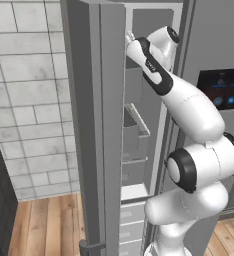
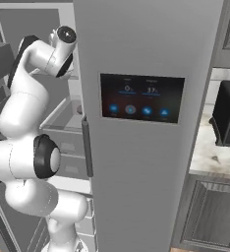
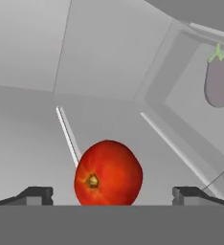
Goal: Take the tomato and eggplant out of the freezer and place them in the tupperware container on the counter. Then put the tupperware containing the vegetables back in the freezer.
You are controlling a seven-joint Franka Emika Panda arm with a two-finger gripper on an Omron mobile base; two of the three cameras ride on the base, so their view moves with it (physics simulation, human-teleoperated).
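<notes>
Reaching: white arm stretches up into the open freezer, its smooth glossy shells jointed with dark rings.
Gripper: gripper has its jaws spread wide with nothing in them; the two dark blunt fingertips stand on either side of the tomato, apart from it.
Tomato: tomato is a glossy red ball with a small brownish stem scar facing the hand, resting on a plain pale grey shelf.
Eggplant: eggplant is a dull purple-grey oblong with a green stem tip, well apart from the tomato, in the upper right of the hand view.
Freezer: flat matte grey door, white interior with grey bins, and a dark touch panel.
Counter: counter is white veined stone, right of the freezer, carrying a black microwave.
</notes>
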